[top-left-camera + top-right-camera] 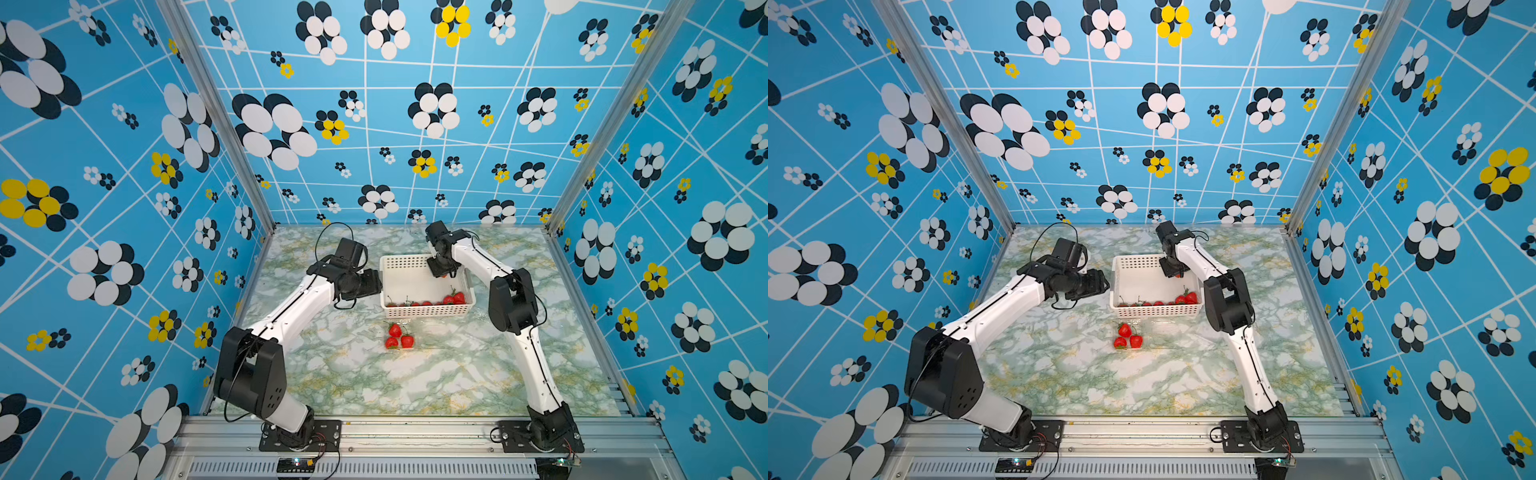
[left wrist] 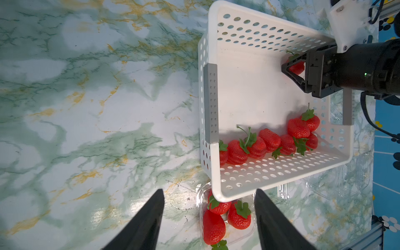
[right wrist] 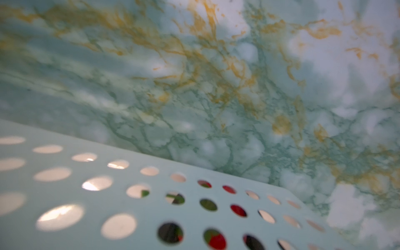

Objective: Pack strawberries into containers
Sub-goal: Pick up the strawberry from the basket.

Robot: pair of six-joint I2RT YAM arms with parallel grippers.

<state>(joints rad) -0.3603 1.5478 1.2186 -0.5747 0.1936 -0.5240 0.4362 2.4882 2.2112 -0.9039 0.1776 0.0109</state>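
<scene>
Marbled green-and-white tabletop [image 1: 415,386], blue flower-print walls on three sides.

Step in hand, by judgement: picking one berry out of the white perforated plastic basket [image 2: 266,32].

Right pincer [image 2: 290,67] is down inside a basket corner, fingers pinched on a small glossy red strawberry with a green cap [image 2: 298,67]. Whether the berry hangs clear of the basket floor cannot be told. The loose strawberries [image 2: 268,140] lie in a row along the opposite basket wall, well apart from that pincer.

Left pincer [image 2: 208,191] is spread wide and empty, outside the basket. Ahead of its fingers, beside the basket's corner, sits a small square transparent plastic clamshell box [image 2: 198,203] holding three strawberries [image 2: 238,216] that touch one another.

Next move likely calls for a straight lift over the basket rim, a carry to the box's free place, and a low release. A hard squeeze could bruise the fruit.
</scene>
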